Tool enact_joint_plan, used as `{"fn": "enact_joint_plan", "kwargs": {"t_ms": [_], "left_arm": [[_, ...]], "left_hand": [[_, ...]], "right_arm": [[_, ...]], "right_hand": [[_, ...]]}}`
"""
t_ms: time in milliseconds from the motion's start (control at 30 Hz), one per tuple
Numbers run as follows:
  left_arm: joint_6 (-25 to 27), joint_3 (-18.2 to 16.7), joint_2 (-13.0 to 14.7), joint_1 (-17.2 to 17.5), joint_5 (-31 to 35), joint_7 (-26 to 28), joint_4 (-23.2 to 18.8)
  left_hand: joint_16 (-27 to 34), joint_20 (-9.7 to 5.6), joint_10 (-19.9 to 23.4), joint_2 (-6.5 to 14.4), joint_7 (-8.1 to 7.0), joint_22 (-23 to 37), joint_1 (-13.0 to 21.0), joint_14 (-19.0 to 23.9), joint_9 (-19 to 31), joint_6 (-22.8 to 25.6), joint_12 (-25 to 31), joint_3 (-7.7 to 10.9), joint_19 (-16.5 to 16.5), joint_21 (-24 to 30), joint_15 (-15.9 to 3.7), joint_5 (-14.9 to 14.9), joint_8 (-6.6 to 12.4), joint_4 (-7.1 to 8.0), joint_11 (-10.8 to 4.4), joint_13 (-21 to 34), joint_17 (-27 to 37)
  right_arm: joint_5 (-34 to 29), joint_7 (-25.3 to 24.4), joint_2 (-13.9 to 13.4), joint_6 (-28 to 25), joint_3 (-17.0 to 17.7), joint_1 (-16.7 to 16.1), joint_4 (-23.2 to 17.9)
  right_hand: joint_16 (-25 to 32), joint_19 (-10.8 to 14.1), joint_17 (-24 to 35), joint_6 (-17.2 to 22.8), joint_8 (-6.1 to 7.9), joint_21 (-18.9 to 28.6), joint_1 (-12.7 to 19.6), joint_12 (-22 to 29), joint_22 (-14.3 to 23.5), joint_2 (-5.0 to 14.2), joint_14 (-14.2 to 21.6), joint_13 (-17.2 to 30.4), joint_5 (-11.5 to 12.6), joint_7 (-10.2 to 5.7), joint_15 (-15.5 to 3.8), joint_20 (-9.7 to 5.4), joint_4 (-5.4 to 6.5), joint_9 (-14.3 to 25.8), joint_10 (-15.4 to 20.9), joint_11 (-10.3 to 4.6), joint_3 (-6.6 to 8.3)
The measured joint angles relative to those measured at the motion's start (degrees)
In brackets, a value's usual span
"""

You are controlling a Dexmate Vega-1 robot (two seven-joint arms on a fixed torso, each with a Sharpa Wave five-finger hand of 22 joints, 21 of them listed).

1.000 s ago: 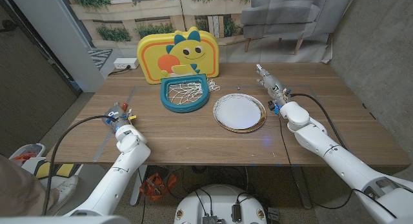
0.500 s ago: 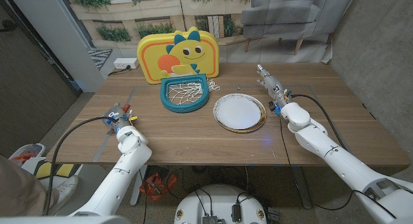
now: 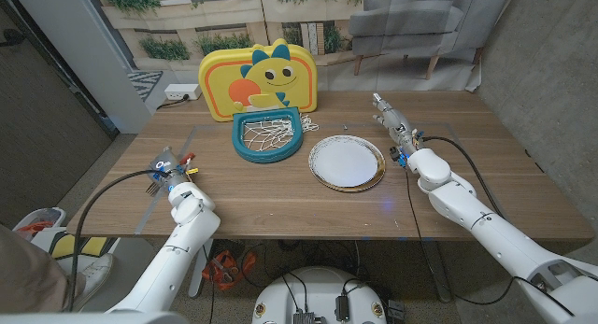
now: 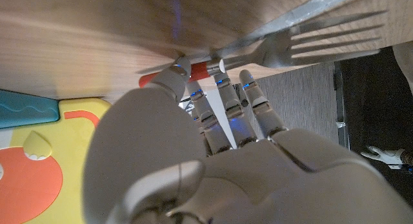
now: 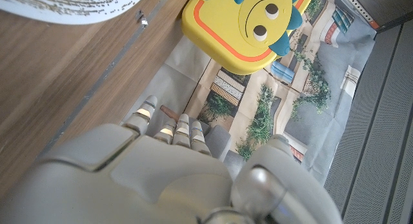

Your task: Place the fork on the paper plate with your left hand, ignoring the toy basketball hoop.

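Shiny metal fork (image 4: 310, 46) with red plastic handle, matt wooden table (image 3: 280, 193), white paper plate (image 3: 346, 162).

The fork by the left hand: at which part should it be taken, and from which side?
Probably the red handle, from above. The fork lies flat on the table at its left edge, tines pointing off it, and the left hand already has its fingertips there.

Even bright light, blurred wrist close-ups
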Motion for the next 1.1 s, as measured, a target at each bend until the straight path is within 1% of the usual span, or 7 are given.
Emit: {"fn": "enact_joint_plan", "kwargs": {"t_ms": [133,167,300,467,767,1067,1100], "left_arm": [[-0.3,-0.3,-0.5,0.0,0.0,1.1,0.3],[-0.4,-0.3,-0.6,0.0,0.0,1.4,0.4],[-0.6,-0.4,-0.9,0.0,0.0,2.2,0.6],[-1.1,-0.7,-1.1,0.0,-0.2,2.9,0.8],[-2.1,-1.3,-1.3,0.2,-0.8,3.6,0.9],[-2.4,-1.6,-1.6,0.6,-1.0,4.1,0.5],[-2.4,-1.6,-1.6,0.7,-1.0,4.2,0.4]], "left_hand": [[0.3,-1.36,0.1,-0.5,0.03,0.0,0.8,4.8,0.2,1.4,0.4,-0.79,0.7,0.4,-1.26,-0.3,0.01,0.14,-0.08,0.6,0.1],[0.3,-1.63,0.3,-0.5,0.25,0.0,0.8,5.5,0.2,1.6,0.4,-1.09,0.6,0.7,-1.8,-0.5,0.02,-0.02,0.09,0.6,1.7],[0.3,-2.15,0.4,-0.8,0.27,0.0,1.3,6.5,0.2,2.2,0.4,-1.1,1.1,0.9,-2.38,-0.6,0.34,-0.01,0.01,0.2,3.1],[0.2,-4.5,-0.1,-0.8,1.19,0.0,2.6,8.3,0.5,3.2,0.6,-1.91,3.6,2.8,-2.55,-0.7,0.34,0.31,0.43,-0.3,2.3],[-1.6,-4.6,-0.7,-0.6,2.4,0.5,4.2,9.2,0.8,3.9,0.6,-2.82,8.4,6.1,-2.65,-0.7,0.34,0.3,0.41,-0.5,1.3],[-2.3,-4.75,-0.7,-0.4,3.04,1.1,4.9,9.4,0.8,4.6,0.6,-3.3,8.7,6.9,-2.45,-0.7,0.73,0.3,0.43,-1.2,0.6],[-2.3,-4.75,-0.7,-0.5,3.12,1.1,5.0,10.7,0.8,5.2,0.6,-3.43,8.7,7.3,-3.29,-0.7,1.03,0.43,0.43,-1.3,0.5]], "right_arm": [[0.0,0.0,-0.1,0.0,0.0,0.0,-0.1],[0.0,0.0,-0.1,0.0,0.0,0.0,-0.2],[0.0,0.0,-0.1,0.0,0.0,0.0,-0.3],[0.0,0.0,-0.2,0.0,0.0,0.1,-0.3],[-0.1,0.1,-0.2,-0.1,0.0,0.2,-0.4],[0.0,0.4,-0.3,-0.1,0.0,0.2,-0.3],[0.1,0.4,-0.3,-0.1,0.0,0.2,-0.3]], "right_hand": [[0.0,0.0,0.0,0.0,0.0,0.0,0.0,0.0,0.0,0.0,0.0,0.0,0.0,0.0,0.0,0.0,0.0,0.0,0.0,0.0,0.0],[0.0,0.0,0.0,0.0,0.0,0.0,0.0,0.0,0.0,0.0,0.0,0.0,0.0,0.0,0.0,0.0,0.0,0.0,0.0,0.0,0.0],[0.0,0.0,0.0,0.0,0.0,0.0,0.0,0.0,0.0,0.0,0.0,0.0,0.0,0.0,0.0,0.0,0.0,0.0,0.0,0.0,0.0],[0.0,0.0,0.0,0.0,0.0,0.0,0.0,0.0,0.0,0.0,0.0,0.0,0.0,0.0,0.0,0.0,0.0,0.0,0.0,0.0,0.0],[0.0,0.2,0.0,0.0,0.0,0.0,0.0,0.0,0.0,0.0,0.0,0.0,0.0,0.0,0.01,0.21,0.0,0.0,0.0,0.0,0.0],[0.0,0.2,0.0,0.0,0.0,0.0,0.0,0.0,0.0,0.0,0.0,0.0,0.0,0.0,0.01,0.21,0.0,0.0,0.0,0.0,0.0],[0.0,0.2,0.0,0.0,0.0,0.0,0.0,0.0,0.0,0.0,0.0,0.0,0.0,0.0,0.01,0.21,0.0,0.0,0.0,0.0,0.0]]}}
